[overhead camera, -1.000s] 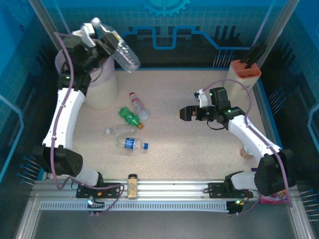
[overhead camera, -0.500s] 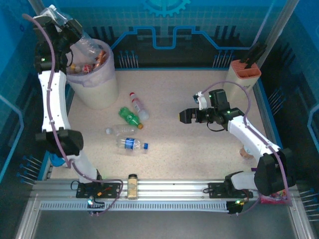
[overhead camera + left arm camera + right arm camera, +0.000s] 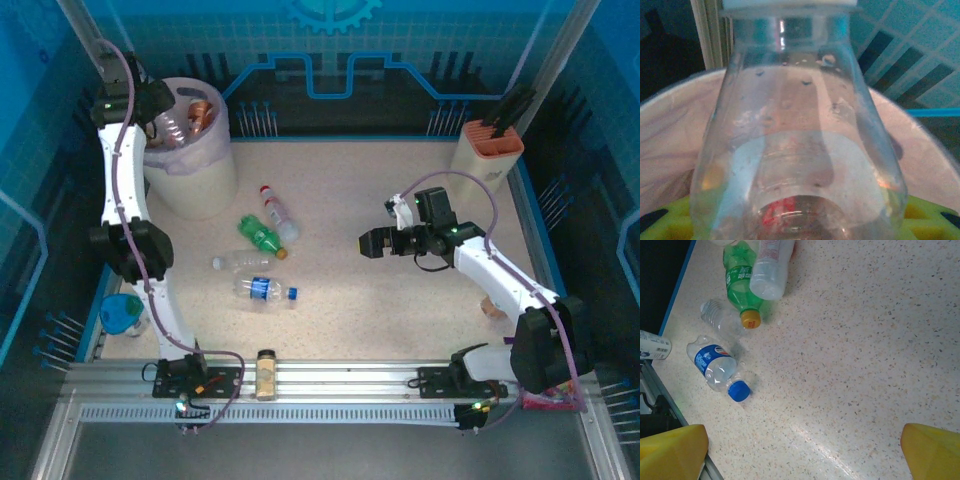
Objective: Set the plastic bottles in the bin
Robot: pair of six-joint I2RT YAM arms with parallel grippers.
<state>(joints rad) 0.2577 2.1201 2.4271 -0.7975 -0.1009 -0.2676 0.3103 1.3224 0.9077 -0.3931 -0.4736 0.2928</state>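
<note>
Nearest the arm bases, a clear plastic bottle with a blue label and blue cap [image 3: 265, 290] lies on the speckled beige tabletop [image 3: 400, 320], its long axis roughly left to right and its cap toward the right arm. Just beyond it are a crumpled clear unlabelled bottle [image 3: 234, 263], a green plastic bottle with an orange cap [image 3: 259, 237] and a clear bottle with a red label [image 3: 274, 210]; the last two appear to touch. The right gripper [image 3: 370, 243] hovers at mid-table with its jaws spread wide and nothing between them. All four loose bottles lie to its left, apart from it. In the far left corner stands the large round cream bin with a pale pink liner [image 3: 200, 185], with red-brown and clear bottles [image 3: 198, 112] inside. The left gripper [image 3: 158, 112] is over the bin's mouth, closed on the cap end of a clear plastic bottle with a white label [image 3: 800, 150], whose base points away from the wrist. Assessment: release is due here. The right arm is better placed for the loose bottles.
</note>
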